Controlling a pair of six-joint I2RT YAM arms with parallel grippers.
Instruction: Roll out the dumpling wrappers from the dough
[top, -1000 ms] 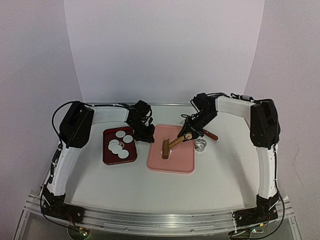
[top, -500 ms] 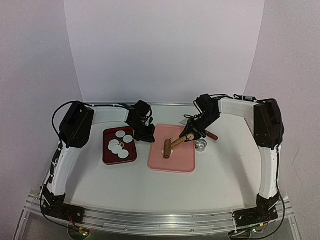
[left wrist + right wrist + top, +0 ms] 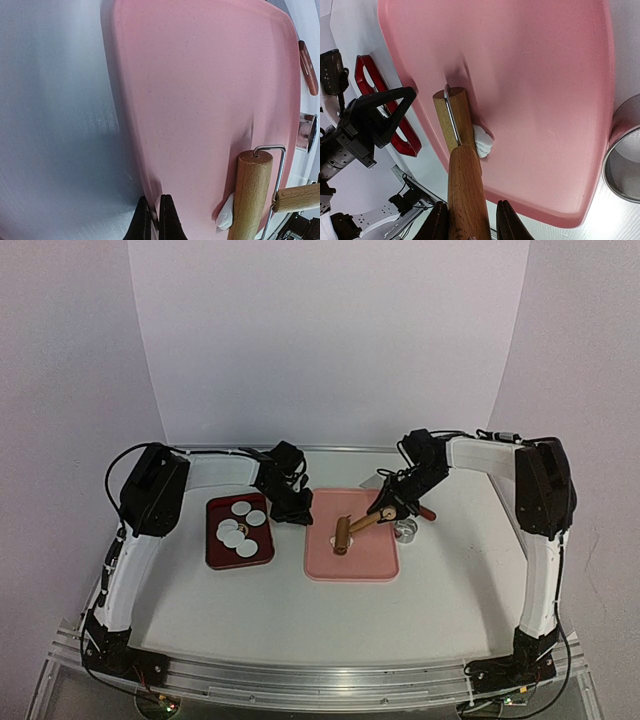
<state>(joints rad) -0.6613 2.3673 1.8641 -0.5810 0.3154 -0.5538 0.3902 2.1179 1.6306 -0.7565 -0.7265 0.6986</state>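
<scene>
On the table [image 3: 450, 580], the left gripper [image 3: 156, 220] pinches the pink tray [image 3: 365, 562] by its left rim; the red tray [image 3: 212, 540] beside it holds the round wrappers [image 3: 241, 507]; the right gripper [image 3: 470, 222] clamps the rolling pin [image 3: 350, 530] by its handle, roller touching the small white dough [image 3: 482, 141] on the pink tray.

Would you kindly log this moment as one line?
right gripper: holds rolling pin on dough | left gripper: pinching pink tray | wrappers: in red tray
</scene>
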